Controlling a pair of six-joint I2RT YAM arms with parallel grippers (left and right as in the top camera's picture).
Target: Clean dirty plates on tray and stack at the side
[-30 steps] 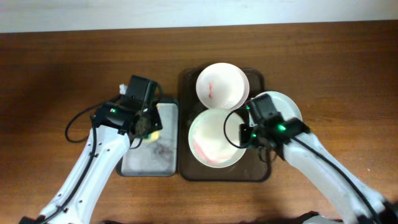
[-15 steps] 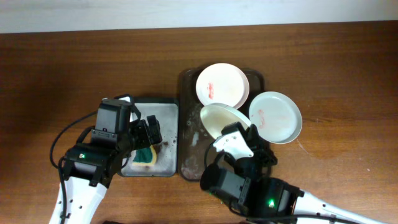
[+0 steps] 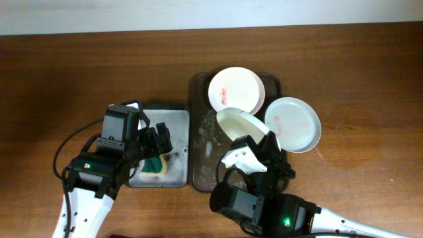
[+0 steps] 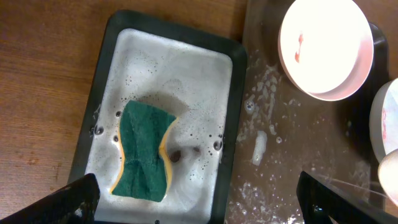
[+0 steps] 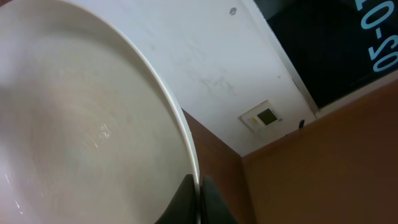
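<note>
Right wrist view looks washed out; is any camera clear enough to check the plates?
Right wrist: the held plate looms close, soft and pale. Left wrist: sharp on the sponge, but the back plate is partly blown out. Overhead: evenly lit, red smears readable.

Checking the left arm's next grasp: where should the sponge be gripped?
Across its narrowed waist, from straight above. The sponge lies flat, green side up, in the suds of the grey tray; its long edges curve inward midway.
</note>
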